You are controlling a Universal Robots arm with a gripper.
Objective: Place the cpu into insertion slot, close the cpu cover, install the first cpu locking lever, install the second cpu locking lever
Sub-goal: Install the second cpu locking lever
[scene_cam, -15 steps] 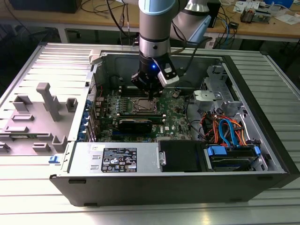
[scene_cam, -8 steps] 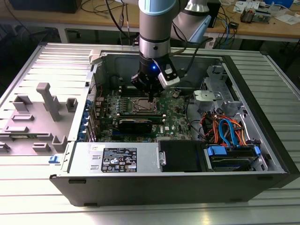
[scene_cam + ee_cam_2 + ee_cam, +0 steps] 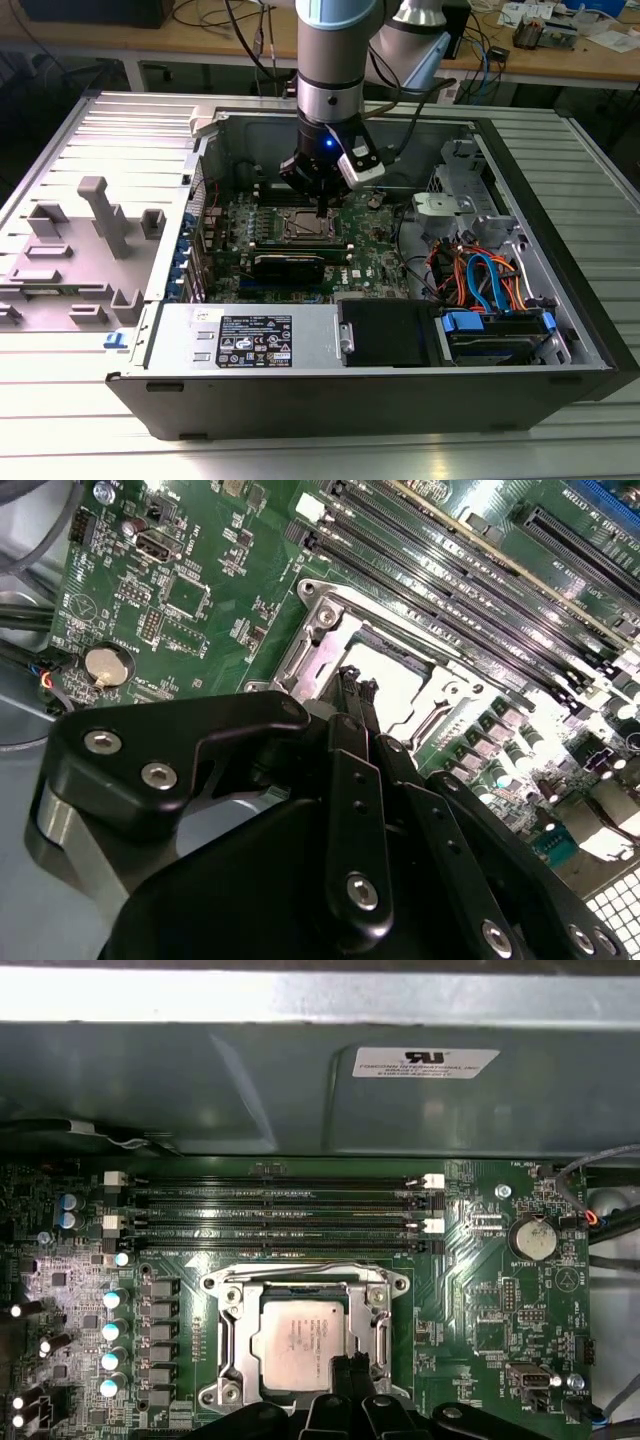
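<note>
Squarely seated flat in insertion slot (image 3: 305, 1335), cpu (image 3: 300, 1340) under closed cpu cover (image 3: 232, 1332); hand (image 3: 352, 1368) pinched together at socket's edge.

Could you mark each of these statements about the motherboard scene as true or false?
1. The cpu lies in the insertion slot. True.
2. The cpu cover stands upright, swung away from the slot. False: it lies flat, framing the cpu.
3. The tool is at the edge of the insertion slot. True, as both wrist views show.
4. The long memory slots are filled with cards. False: they look empty in both wrist views.
</note>
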